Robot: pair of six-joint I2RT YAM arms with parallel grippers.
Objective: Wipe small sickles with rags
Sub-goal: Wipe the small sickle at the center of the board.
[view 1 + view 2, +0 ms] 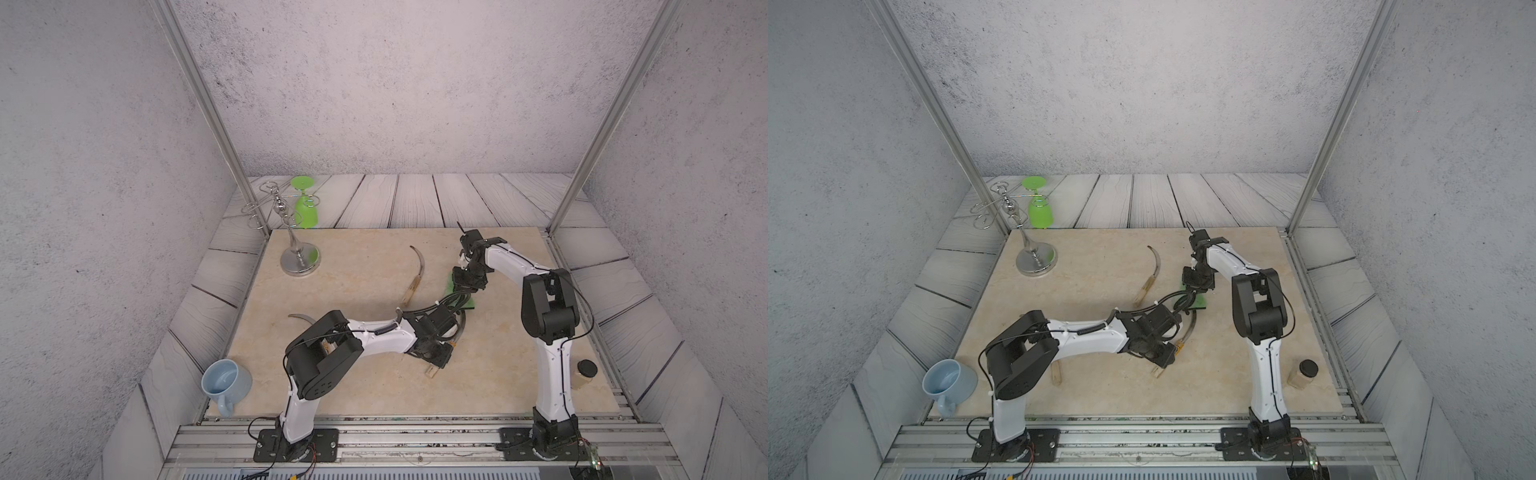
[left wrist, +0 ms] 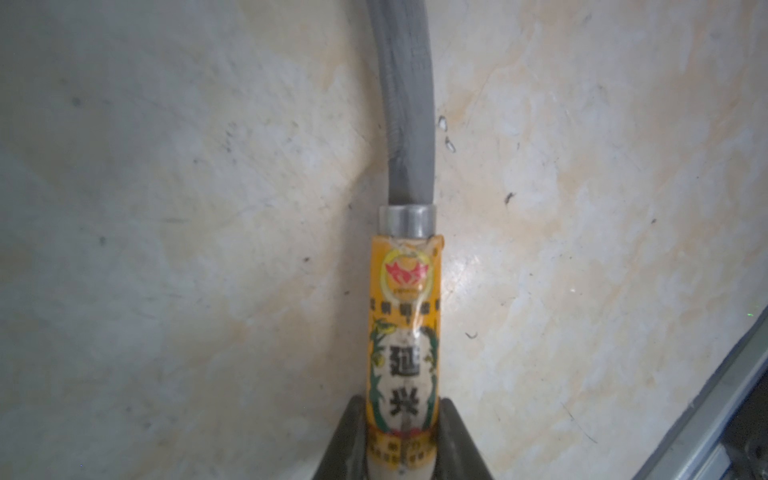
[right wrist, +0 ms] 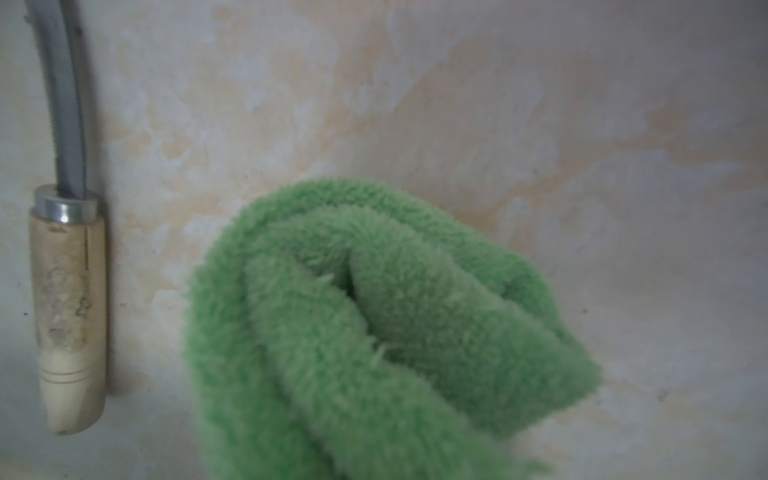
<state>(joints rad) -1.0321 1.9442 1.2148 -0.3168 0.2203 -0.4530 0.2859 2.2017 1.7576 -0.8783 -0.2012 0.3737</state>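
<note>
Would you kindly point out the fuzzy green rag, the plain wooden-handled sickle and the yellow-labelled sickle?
fuzzy green rag (image 3: 374, 332): right wrist view, on its bunched folds.
plain wooden-handled sickle (image 3: 68, 307): right wrist view, mid-handle.
yellow-labelled sickle (image 2: 405, 332): left wrist view, on the label band.

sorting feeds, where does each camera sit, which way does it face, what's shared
Top views: high behind the bases, facing down and forward over the beige marble-look tabletop; left arm and right arm show.
Left wrist: on the left arm, looking along its fingers pinching the grey-bladed, orange-labelled sickle.
Right wrist: on the right arm, facing the green fuzzy rag; no fingers show.
Shared: sickle and rag appear in both top views.
</note>
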